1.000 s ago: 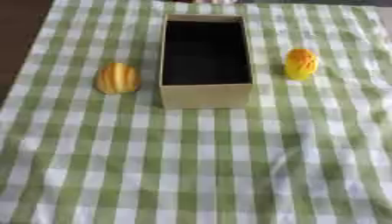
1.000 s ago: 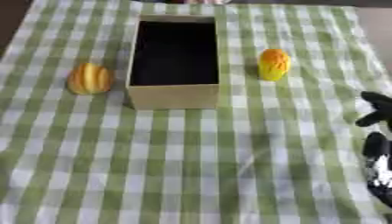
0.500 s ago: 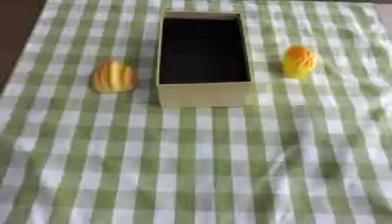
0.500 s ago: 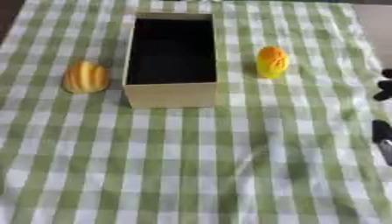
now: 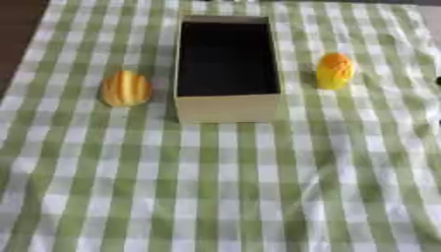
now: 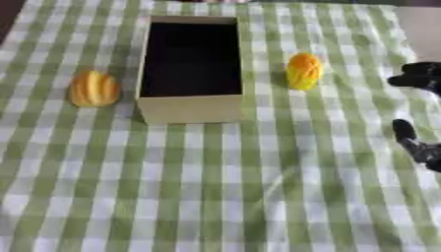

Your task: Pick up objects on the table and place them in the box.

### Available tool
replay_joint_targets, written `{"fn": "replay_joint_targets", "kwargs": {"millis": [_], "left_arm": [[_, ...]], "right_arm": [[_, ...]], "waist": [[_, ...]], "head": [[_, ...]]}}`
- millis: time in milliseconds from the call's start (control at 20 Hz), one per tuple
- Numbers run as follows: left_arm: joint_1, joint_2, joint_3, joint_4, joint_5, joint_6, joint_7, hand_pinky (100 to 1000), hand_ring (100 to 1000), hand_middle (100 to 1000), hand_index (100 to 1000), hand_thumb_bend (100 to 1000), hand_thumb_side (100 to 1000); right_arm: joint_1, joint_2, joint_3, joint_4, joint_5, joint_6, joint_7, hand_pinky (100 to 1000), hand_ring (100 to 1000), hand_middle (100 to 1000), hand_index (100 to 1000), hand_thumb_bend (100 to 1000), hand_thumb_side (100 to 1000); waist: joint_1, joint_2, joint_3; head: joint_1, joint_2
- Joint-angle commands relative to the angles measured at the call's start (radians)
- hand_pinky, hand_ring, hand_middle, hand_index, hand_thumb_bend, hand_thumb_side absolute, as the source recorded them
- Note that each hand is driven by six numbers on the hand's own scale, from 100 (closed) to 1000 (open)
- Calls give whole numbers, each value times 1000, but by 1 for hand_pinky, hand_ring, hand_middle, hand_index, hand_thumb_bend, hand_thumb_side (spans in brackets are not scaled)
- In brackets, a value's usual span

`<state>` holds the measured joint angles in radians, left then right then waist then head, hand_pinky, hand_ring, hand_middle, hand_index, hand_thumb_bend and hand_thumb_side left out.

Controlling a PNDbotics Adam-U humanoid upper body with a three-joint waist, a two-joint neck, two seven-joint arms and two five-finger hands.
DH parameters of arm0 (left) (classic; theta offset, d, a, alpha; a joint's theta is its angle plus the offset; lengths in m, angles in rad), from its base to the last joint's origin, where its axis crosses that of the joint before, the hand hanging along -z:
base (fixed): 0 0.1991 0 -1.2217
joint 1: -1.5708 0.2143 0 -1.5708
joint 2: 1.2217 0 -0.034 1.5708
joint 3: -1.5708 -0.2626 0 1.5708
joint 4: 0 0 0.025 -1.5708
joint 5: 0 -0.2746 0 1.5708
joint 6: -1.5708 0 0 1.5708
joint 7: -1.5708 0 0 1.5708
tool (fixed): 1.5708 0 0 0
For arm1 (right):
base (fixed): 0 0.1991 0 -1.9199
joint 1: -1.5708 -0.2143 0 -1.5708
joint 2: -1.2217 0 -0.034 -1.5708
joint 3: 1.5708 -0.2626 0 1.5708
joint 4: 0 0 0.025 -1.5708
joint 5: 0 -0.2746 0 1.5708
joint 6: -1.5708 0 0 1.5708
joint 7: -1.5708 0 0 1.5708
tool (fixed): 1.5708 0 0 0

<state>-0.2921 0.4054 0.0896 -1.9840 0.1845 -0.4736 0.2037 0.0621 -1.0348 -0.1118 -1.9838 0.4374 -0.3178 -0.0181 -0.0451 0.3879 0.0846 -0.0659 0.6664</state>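
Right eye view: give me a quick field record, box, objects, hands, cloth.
box: open-topped box, upright at centre, dark inside, nothing visible in it
left object: ribbed yellow-orange object, on the cloth left of the box, apart from it
right object: yellow-orange object, right of the box, apart from it
right hand: right hand at the right edge, partly cut off, holding nothing
left hand: not in view
surface: green checked cloth
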Motion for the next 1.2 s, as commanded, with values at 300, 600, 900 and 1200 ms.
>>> {"fn": "replay_joint_targets", "kwargs": {"millis": [300, 600, 900, 1200], "left_arm": [[-18, 25, -7, -16, 11, 5, -17, 826, 645, 649, 846, 100, 648], [-33, 28, -13, -16, 18, 1, -26, 827, 644, 649, 846, 100, 647], [-43, 28, -21, -16, 18, 5, -40, 828, 641, 648, 845, 100, 647], [-64, 33, -32, -16, 17, 1, -59, 831, 633, 645, 844, 100, 644]], "right_arm": [[-71, -66, 39, -8, 7, 34, 75, 896, 913, 807, 898, 100, 208], [-151, -68, 61, 49, -20, 38, 103, 899, 913, 794, 900, 100, 204], [-234, -68, 61, 102, -72, 57, 106, 902, 915, 769, 901, 100, 200], [-311, -43, 45, 184, -70, 71, 119, 917, 916, 710, 890, 100, 177]], "waist": [[-4, -11, 16], [-7, 1, 34], [-17, 24, 54], [-32, 72, 98]], "head": [[-22, -16], [-46, -27], [-67, -39], [-96, -86]]}}
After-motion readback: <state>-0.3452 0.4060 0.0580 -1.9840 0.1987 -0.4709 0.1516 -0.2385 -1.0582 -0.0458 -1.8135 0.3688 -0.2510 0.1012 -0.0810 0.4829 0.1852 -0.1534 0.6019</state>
